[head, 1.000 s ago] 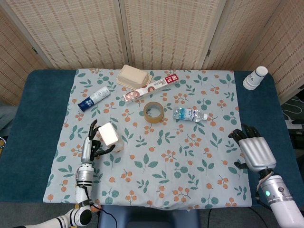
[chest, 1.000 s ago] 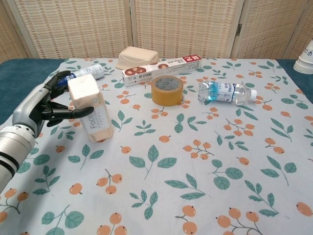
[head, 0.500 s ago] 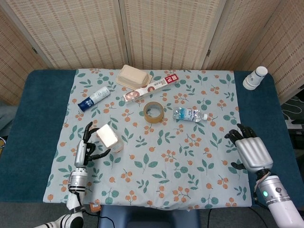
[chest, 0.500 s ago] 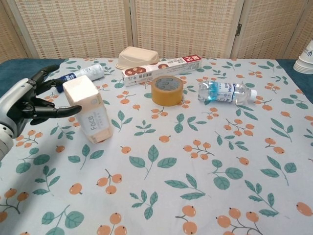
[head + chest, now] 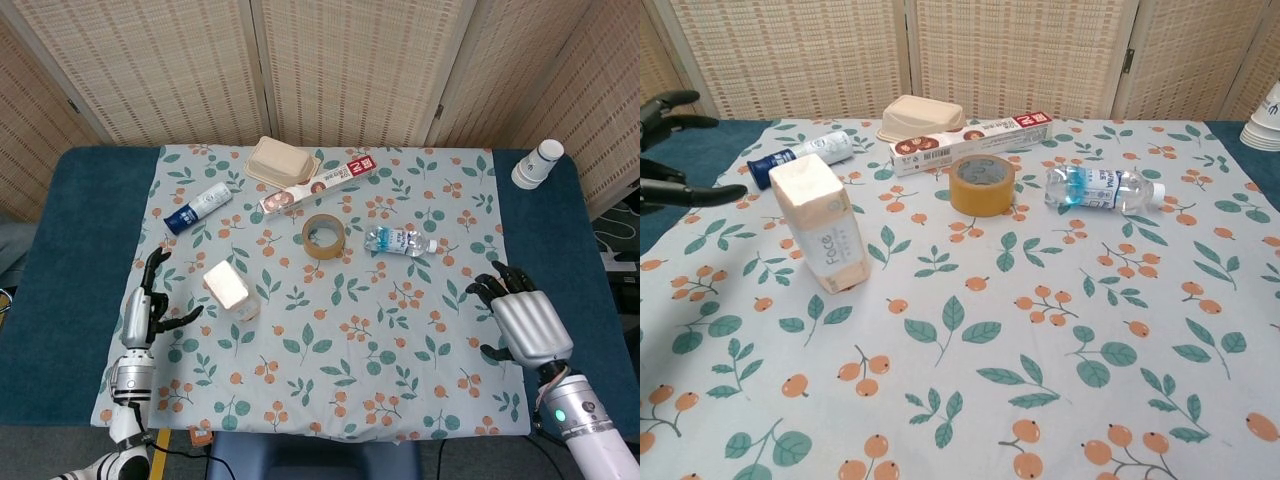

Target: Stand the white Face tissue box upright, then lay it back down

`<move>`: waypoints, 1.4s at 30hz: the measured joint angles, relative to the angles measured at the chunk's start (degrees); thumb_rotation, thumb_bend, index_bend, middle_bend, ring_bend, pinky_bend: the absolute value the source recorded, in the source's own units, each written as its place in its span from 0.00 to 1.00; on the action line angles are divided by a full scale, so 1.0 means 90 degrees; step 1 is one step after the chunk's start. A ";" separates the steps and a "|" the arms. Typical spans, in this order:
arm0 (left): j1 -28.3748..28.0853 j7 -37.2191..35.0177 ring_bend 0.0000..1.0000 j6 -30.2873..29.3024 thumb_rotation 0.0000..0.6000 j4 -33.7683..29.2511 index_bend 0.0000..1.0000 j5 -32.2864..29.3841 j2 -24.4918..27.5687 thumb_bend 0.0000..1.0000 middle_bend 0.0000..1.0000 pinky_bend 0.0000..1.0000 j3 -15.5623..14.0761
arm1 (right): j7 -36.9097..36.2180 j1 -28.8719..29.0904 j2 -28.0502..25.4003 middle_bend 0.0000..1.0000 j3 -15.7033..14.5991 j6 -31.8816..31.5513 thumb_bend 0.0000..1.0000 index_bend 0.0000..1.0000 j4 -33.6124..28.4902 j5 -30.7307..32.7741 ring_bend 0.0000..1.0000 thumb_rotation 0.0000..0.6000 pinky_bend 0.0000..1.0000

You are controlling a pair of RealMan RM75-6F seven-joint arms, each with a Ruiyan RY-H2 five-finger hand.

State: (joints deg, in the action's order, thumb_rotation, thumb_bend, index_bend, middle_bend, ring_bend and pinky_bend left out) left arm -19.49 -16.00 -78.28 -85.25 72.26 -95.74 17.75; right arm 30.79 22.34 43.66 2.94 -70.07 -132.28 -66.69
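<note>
The white Face tissue box [image 5: 229, 289] [image 5: 821, 223] stands upright on the floral cloth, left of centre, leaning slightly, with nothing touching it. My left hand [image 5: 147, 311] [image 5: 668, 150] is well to its left, near the cloth's left edge, fingers spread and holding nothing. My right hand [image 5: 525, 317] hovers over the right side of the table, fingers apart and empty; the chest view does not show it.
Behind the box lie a blue-capped tube [image 5: 198, 208], a beige lidded container [image 5: 283, 163], a long red-and-white carton [image 5: 320, 183], a brown tape roll [image 5: 324, 235] and a water bottle [image 5: 400, 241]. Stacked paper cups [image 5: 538, 163] stand at the far right.
My left hand has let go of the tissue box and drawn back to the left, leaving the box standing by itself. My right hand has drifted slightly.
</note>
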 measured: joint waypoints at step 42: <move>-0.5264 0.8550 0.93 -0.1978 1.00 -0.4603 0.00 -0.8546 0.1672 0.14 0.18 1.00 0.1800 | -0.0745 -0.0011 -0.0457 0.19 0.0084 0.0364 0.07 0.28 -0.0059 -0.0056 0.06 1.00 0.11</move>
State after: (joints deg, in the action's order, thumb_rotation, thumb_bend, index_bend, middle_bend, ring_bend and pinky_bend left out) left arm -66.86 60.94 -96.08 -126.68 -4.66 -80.69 33.95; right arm 24.09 22.24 39.55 3.70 -66.79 -132.80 -67.19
